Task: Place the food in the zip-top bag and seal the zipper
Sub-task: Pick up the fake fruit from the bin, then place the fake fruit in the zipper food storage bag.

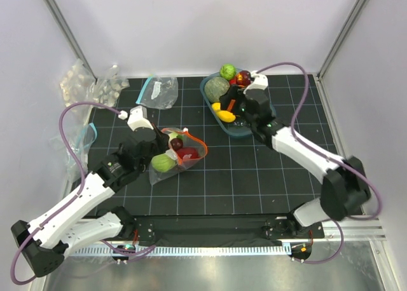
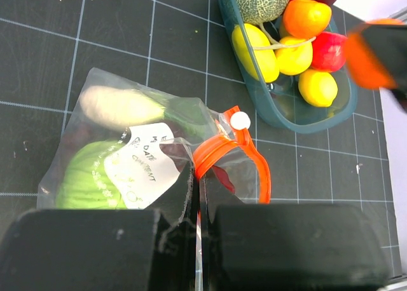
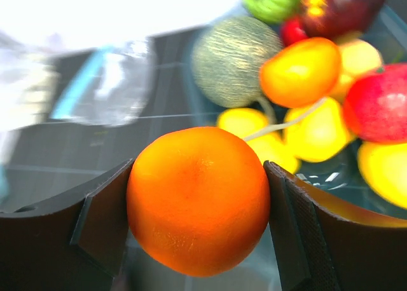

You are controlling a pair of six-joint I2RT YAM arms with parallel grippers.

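Note:
The clear zip-top bag [image 1: 179,154] lies left of centre on the mat, its orange-red zipper [image 1: 198,142] mouth open toward the right. Inside are a green cabbage [image 2: 86,176], a white oblong vegetable [image 2: 117,105], a dark red round item and a red apple [image 1: 187,153]. My left gripper [image 2: 198,196] is shut on the bag's edge at the zipper [image 2: 219,148]. My right gripper [image 3: 198,176] is shut on an orange [image 3: 198,199] and holds it over the near left part of the teal basket [image 1: 245,131]. The held orange also shows blurred in the left wrist view [image 2: 365,59].
The basket [image 2: 299,122] holds a netted melon [image 1: 217,87], a green fruit [image 1: 227,70], lemons [image 2: 254,49], another orange [image 2: 306,18] and red fruit [image 2: 329,49]. A clear bag with a teal strip [image 1: 158,91] lies at the back. More bags [image 1: 79,84] pile at the far left wall.

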